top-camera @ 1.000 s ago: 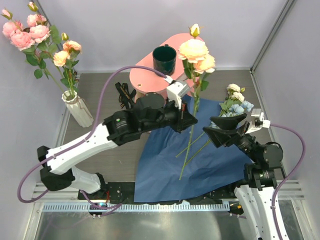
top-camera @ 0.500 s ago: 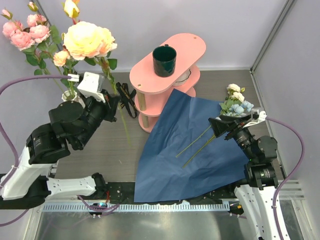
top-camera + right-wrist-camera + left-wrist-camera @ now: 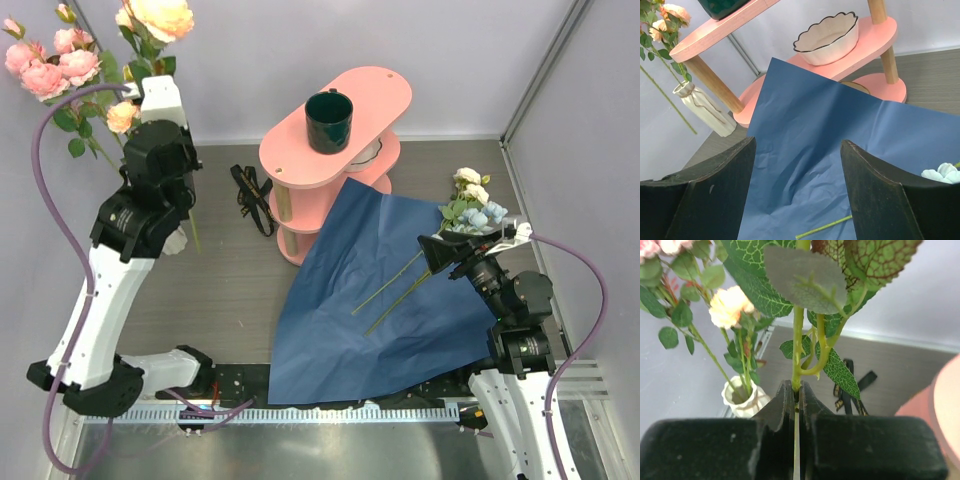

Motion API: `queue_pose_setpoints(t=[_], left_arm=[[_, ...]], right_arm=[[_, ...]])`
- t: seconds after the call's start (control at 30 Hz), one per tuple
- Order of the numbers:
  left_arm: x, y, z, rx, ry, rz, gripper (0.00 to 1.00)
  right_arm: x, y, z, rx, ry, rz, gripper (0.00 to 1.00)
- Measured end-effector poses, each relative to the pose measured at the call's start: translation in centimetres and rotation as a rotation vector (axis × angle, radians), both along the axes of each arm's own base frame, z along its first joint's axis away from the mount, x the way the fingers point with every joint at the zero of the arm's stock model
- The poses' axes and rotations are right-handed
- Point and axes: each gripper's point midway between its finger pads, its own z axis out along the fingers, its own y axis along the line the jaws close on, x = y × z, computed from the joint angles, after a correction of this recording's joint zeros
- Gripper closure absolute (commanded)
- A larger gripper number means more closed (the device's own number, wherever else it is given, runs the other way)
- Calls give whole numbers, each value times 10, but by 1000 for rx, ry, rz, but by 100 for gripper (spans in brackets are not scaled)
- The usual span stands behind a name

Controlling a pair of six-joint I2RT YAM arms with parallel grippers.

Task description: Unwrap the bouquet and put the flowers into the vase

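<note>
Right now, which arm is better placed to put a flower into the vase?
Left: its hand is shut on a flower stem near the vase. The right hand is open, empty, over the paper.

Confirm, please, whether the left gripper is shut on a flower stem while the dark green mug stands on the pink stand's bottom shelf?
No: the dark green mug stands on the top shelf of the pink stand, as the top external view shows. The left gripper is shut on a flower stem.

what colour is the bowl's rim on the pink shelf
Black, on a cream bowl; clearest in the right wrist view.
</note>
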Motion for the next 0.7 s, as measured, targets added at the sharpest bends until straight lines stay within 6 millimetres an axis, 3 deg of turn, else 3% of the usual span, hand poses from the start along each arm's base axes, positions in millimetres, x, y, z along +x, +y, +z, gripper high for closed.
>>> queue_pose_setpoints(t=[0.2,0.5,0.7], left_arm=[[23,30,36,-59,-135,174,100],[23,65,98,-56,-359,447,100],[19,83,117,12,-392,563,100]], right_arm=[[0,-1,-2,0,4,-5,26],[-3,2,-2,-1,2,4,26],[-6,4,0,1,-8,12,25]])
